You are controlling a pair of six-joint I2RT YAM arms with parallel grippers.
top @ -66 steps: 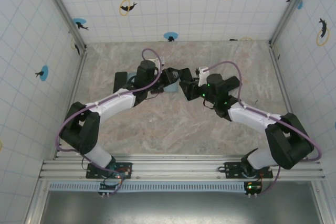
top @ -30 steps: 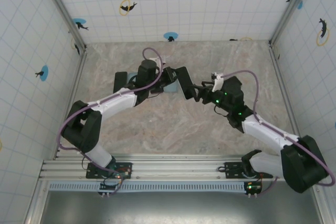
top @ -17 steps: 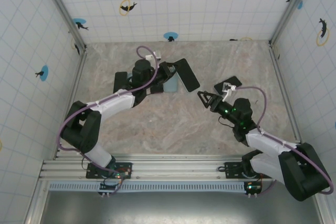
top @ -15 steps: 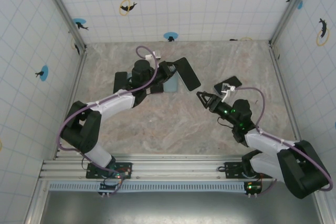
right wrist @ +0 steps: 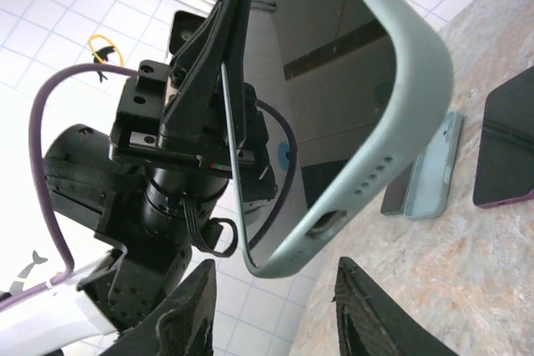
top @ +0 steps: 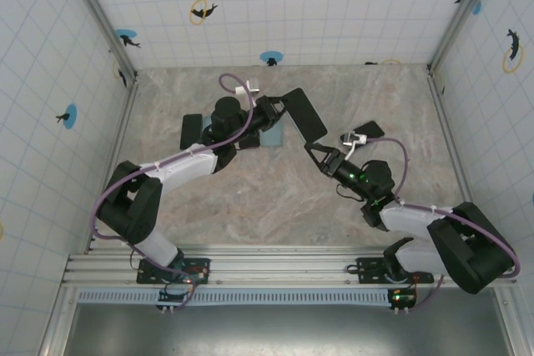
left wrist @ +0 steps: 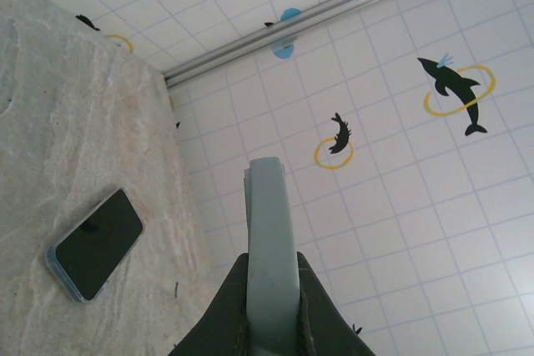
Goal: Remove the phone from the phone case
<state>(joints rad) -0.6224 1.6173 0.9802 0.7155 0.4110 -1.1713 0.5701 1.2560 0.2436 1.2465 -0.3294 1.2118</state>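
My left gripper [top: 275,112] is shut on the phone case [top: 304,118], a pale green case with the dark phone [right wrist: 334,81] still seated in it, held tilted above the table. In the left wrist view the case's thin edge [left wrist: 271,239] rises from between the left gripper's [left wrist: 271,310] fingers. My right gripper [top: 319,154] points up-left at the case's lower end. In the right wrist view the case's bottom corner [right wrist: 288,266] hangs level with the tips of the right gripper [right wrist: 279,310]. That gripper's jaws stand apart, and a gap shows on each side of the corner.
A second phone in a blue case [left wrist: 96,243] lies flat on the marble table [top: 275,198]. A light blue cased phone [right wrist: 430,177] and a dark purple-edged item [right wrist: 509,152] lie beyond the held case. Tiled walls enclose the table.
The left gripper has lifted the cased phone. The right arm pulled back toward its base, then turned toward the case's lower end, and its jaws have narrowed.
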